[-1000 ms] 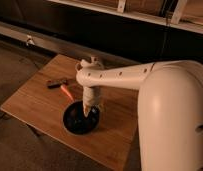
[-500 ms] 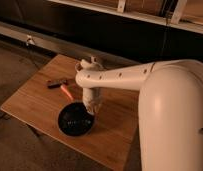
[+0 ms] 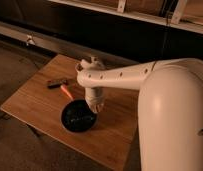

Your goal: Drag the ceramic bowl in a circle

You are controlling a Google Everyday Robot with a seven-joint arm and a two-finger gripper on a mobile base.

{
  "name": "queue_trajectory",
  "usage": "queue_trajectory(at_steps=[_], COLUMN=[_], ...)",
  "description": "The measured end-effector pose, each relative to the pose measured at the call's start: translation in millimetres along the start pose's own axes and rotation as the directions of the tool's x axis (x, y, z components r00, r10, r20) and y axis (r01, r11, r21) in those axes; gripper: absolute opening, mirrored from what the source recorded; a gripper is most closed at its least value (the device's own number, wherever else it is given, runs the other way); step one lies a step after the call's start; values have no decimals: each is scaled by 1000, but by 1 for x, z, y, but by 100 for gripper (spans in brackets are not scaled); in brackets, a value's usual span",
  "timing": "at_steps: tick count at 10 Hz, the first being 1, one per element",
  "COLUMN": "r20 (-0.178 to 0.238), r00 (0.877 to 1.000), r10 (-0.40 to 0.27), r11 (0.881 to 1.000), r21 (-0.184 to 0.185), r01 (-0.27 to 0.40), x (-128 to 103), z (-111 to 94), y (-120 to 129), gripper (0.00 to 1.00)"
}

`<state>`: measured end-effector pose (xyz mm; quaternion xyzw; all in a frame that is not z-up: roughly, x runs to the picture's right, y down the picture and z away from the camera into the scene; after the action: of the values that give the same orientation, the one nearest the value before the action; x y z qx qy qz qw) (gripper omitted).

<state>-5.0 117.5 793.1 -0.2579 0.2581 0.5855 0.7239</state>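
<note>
In the camera view the gripper [image 3: 94, 110] points straight down at the end of the white arm [image 3: 122, 76]. Its tip sits at the ceramic bowl's [image 3: 75, 120] far-right rim, and appears to reach into the bowl just inside that edge. Whether the gripper is spread or pressed together cannot be told here. Whether it pinches the rim or only presses on it cannot be told either.

The ceramic bowl is glossy black, round and shallow. It rests flat on the wooden table [image 3: 35, 107], towards the table's near edge and roughly midway along it.

Beyond the bowl and to its left lies a small orange-tipped tool [image 3: 66, 91], with its near end close to the bowl's rim but apart from it. The tool's black head [image 3: 57, 83] lies at its other end, farther from the bowl.

The arm runs from above the bowl off to the right, where it joins the robot's large white body [image 3: 175, 120], which hides the table's right end. Bare tabletop lies to the left of the bowl.
</note>
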Motion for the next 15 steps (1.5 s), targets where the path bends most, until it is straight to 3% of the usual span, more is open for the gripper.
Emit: queue_trajectory(at_steps=[4,7,11,15], r20=[28,24,-61,-149], r00=[995,990,995,986], r10=[95,139,75,-74], r11=[994,986,982,981], r21=[48,90,177,165], r01=[-96,-140,-63,99], x=[-21,-17,18,52], z=[-13,-19,-5,5], y=[-35,-61,-80,-65], gripper=[0,0,0,0])
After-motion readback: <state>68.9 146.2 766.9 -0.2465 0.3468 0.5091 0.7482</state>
